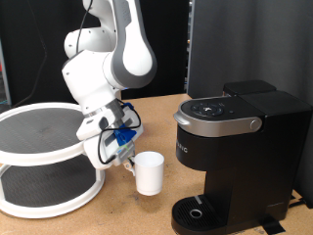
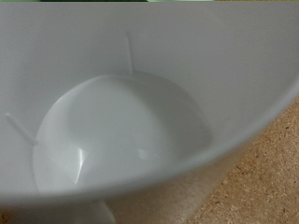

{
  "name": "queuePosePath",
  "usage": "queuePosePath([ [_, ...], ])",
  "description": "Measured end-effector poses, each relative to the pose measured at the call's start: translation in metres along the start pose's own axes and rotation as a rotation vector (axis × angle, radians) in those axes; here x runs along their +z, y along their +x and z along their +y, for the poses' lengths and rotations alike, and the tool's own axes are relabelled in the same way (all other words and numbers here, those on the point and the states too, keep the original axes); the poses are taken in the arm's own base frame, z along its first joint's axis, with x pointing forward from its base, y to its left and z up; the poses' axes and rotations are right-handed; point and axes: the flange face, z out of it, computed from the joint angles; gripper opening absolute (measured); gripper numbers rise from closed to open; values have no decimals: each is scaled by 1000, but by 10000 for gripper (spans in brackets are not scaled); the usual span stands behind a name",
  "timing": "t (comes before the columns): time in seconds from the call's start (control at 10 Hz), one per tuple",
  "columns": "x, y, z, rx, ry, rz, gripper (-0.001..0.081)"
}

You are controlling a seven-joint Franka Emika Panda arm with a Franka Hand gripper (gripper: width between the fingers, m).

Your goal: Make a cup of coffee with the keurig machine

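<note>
The white cup (image 1: 149, 172) stands upright on the wooden table, just to the exterior view's left of the black keurig machine (image 1: 240, 147). The machine's lid is down and nothing stands on its round drip base (image 1: 199, 211). My gripper (image 1: 125, 157) hangs low at the cup's left side, right at its rim. The wrist view is filled by the cup's empty white inside (image 2: 131, 121), seen from very close. No fingers show there, so I cannot see whether they touch or hold the cup.
A round two-tier white rack (image 1: 44, 157) with dark mesh shelves stands at the exterior view's left, close behind the arm. The brown table surface (image 1: 127, 220) runs along the front. Black curtains hang behind.
</note>
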Motion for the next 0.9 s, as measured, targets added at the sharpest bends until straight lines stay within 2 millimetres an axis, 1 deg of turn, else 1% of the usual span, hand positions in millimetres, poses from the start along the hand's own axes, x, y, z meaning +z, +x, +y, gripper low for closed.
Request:
queuePosePath([
  [0.2,7,5,-6,15,5,7,70],
  [0.4,15,15,-12,27,6,17,70],
  [0.9,39,39,-20,43,-3,33,70],
])
